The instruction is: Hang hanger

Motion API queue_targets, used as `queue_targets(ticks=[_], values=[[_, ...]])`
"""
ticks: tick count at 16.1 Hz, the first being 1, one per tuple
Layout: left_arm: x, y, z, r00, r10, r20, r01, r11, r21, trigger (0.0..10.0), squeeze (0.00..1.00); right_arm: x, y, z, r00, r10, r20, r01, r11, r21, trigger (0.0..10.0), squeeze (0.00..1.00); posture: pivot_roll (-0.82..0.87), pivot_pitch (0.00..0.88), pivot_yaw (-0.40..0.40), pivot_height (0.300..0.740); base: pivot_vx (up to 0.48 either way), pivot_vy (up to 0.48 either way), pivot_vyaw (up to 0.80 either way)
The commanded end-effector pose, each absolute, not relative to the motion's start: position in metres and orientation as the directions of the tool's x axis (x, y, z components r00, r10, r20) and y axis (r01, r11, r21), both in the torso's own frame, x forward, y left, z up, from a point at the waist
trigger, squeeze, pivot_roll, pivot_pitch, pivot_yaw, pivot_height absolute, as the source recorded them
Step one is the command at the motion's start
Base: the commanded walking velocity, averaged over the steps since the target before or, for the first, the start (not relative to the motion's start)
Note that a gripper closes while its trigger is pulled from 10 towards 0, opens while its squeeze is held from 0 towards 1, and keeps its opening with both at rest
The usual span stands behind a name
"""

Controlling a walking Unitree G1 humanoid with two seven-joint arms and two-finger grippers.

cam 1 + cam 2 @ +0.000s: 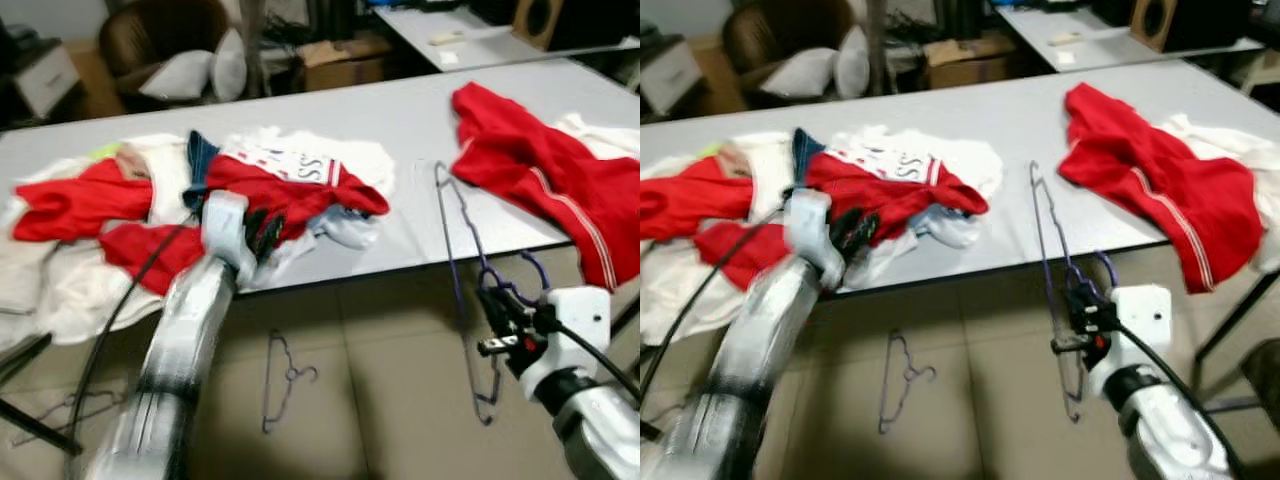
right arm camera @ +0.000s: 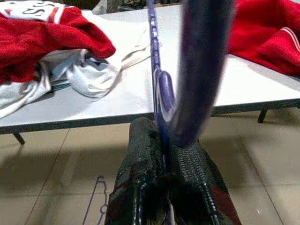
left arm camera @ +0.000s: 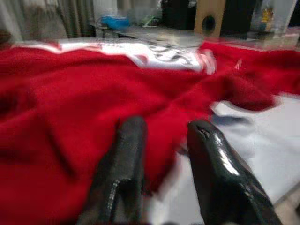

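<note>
1. Left claw (image 1: 262, 232) reaches over the near edge of the bench (image 1: 400, 120) into the clothes heap; in the left wrist view its fingers (image 3: 124, 159) stand apart, released, just above the red garment (image 3: 93, 103).
2. Heaped clothes (image 1: 130, 210), red and white, cover the left part of the bench and spill over its near edge.
3. On the tiled floor (image 1: 380, 340) below that edge lies a spare wire hanger (image 1: 285, 385); the tiles around it are bare.
4. Bare grey bench top runs between the heap and a red top (image 1: 540, 180) at the right end, which droops over the near edge.
5. Right claw (image 1: 497, 318) is clenched on the purple hanger (image 1: 455, 235) in front of the bench edge; its upper part is held up clear of the bench top, its lower part hangs toward the floor.
6. Right arm comes in low from the right, wrist raised.
</note>
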State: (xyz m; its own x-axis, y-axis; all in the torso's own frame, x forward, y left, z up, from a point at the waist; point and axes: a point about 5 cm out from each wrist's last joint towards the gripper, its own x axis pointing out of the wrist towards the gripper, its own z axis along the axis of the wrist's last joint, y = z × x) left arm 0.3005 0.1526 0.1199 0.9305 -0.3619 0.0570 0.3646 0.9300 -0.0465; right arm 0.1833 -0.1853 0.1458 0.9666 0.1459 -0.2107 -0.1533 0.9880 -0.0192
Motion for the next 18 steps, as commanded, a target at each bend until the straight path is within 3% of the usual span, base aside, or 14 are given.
queue_targets(ticks=[1, 4, 7, 18], values=[[0.29, 0.153, 0.141, 0.926, -0.354, 0.132, 0.359, 0.933, -0.016, 10.0, 0.0, 0.182, -0.179, 0.148, 0.966, 0.161, -0.203, -0.17, 0.985, -0.028, 10.0, 0.0, -0.18, 0.0, 0.037, 0.74, 0.0, 0.0, 0.0], [0.244, 0.167, 0.13, 0.96, -0.267, 0.085, 0.267, 0.964, 0.018, 10.0, 0.0, 0.188, -0.165, 0.137, 0.96, 0.22, -0.175, -0.23, 0.973, -0.035, 10.0, 0.0, -0.11, 0.0, -0.026, 0.74, 0.114, 0.0, 0.0], [0.243, 0.169, 0.137, 0.966, -0.248, 0.073, 0.246, 0.969, 0.036, 10.0, 0.0, 0.198, -0.159, 0.141, 0.957, 0.26, -0.132, -0.263, 0.965, -0.008, 10.0, 0.0, -0.1, 0.0, -0.033, 0.74, 0.355, 0.0, -0.53], [0.254, 0.166, 0.145, 0.952, -0.306, 0.032, 0.302, 0.949, 0.096, 10.0, 0.0, 0.211, -0.163, 0.145, 0.952, 0.302, -0.045, -0.304, 0.952, -0.039, 10.0, 0.0, -0.08, 0.0, -0.013, 0.74, 0.347, 0.0, 0.0]])
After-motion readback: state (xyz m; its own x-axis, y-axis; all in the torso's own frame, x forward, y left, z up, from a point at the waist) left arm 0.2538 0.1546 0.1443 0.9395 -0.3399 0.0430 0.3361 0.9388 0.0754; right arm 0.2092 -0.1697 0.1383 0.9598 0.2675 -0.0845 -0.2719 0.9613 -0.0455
